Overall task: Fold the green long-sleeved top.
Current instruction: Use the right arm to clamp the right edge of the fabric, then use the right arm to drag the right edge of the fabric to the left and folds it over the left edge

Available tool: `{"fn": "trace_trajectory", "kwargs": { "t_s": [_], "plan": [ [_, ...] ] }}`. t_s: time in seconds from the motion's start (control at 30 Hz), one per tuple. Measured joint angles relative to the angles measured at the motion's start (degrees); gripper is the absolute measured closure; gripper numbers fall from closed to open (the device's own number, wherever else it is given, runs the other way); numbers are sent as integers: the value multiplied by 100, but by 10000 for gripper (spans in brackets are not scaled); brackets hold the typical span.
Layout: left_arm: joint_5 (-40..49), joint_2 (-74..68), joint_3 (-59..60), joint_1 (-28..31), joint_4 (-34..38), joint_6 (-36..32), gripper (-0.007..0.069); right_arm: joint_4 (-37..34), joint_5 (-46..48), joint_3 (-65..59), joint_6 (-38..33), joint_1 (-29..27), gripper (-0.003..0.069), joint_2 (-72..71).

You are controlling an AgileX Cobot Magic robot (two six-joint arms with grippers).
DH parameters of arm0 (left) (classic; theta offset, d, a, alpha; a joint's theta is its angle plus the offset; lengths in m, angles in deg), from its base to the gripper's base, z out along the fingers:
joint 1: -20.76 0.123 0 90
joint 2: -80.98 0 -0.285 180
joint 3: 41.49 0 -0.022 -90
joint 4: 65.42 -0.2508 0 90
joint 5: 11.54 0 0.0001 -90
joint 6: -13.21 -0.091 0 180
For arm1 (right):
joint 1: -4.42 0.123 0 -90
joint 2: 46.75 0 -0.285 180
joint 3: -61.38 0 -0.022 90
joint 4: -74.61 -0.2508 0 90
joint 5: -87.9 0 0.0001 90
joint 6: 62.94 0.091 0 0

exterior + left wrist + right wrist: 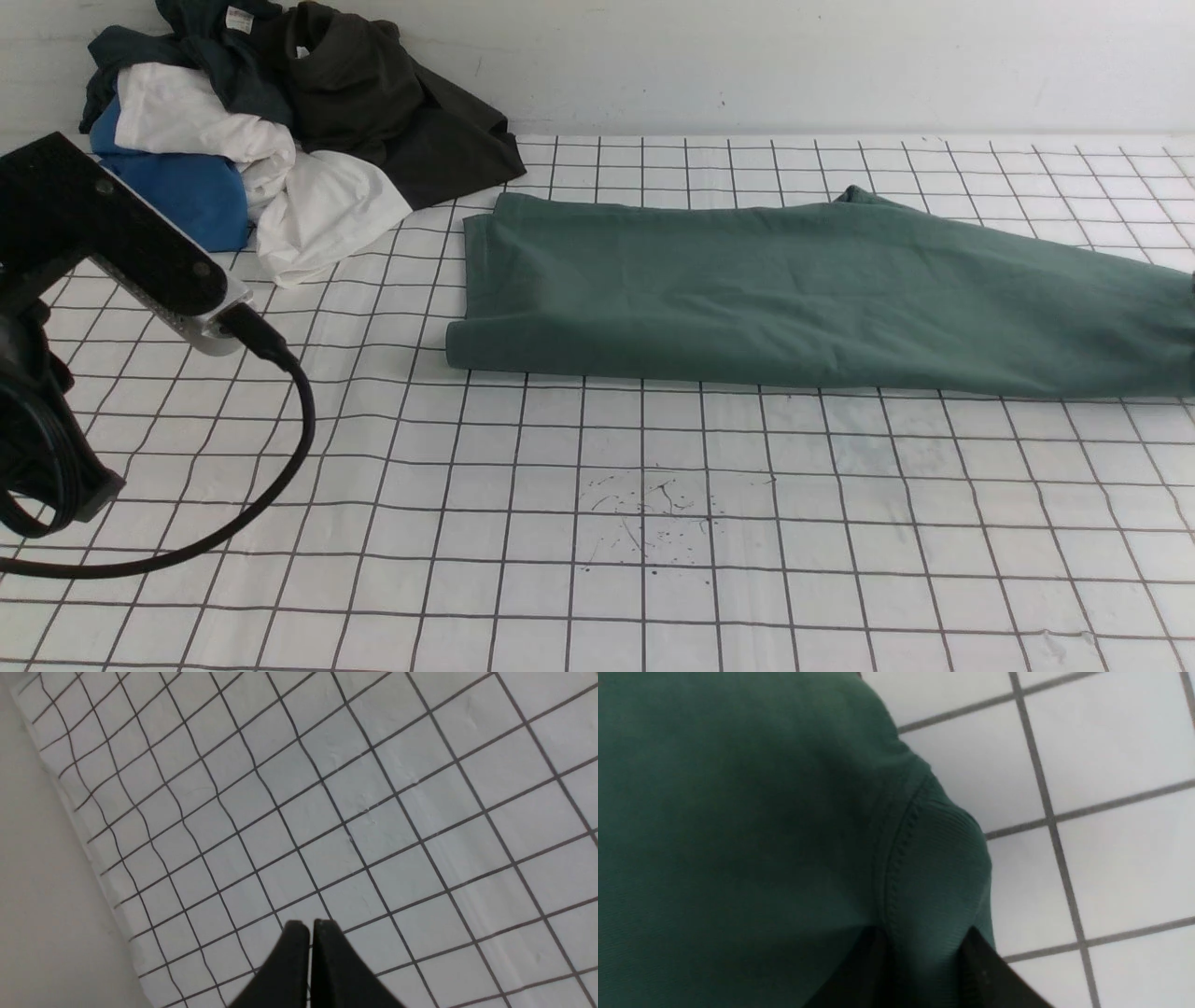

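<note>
Right wrist view, right pincer apparently closing on ribbed edge of green top, left pincer closed, empty.

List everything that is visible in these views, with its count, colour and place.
green long-sleeved top: 1, sage green, lies across the middle and right of the sheet
dark teal garment: 1, teal with a white neck label, top of the far-left pile
dark olive-black garment: 1, nearly black, right part of that pile
white cloth: count unclear, white, front of the pile
blue cloth: 1, blue, left of the pile
grid sheet: 1, white with dark lines, covers the table
ink marks: several, black, front centre
left arm: 1, black, near left
cable: 1, black, on that arm
left gripper: 1, black, shut over bare sheet
right gripper: 1, black, closing on the top's ribbed edge
</note>
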Motion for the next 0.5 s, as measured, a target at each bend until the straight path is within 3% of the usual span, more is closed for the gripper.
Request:
{"fn": "trace_trajectory", "kwargs": {
  "t_s": [0.07,0.13,0.37,0.5],
  "plan": [
    [-7,53,40,0,-28,34,631,43,133,125,-211,0,627,-127],
    [-7,118,61,0,-40,88,631,185,228,233,-380,-5,648,-340],
    [-7,282,84,0,-51,376,631,524,269,356,-436,-90,650,-1030],
    [-117,295,84,0,-29,489,631,14,274,367,-442,8,650,-1480]
  ]
}}
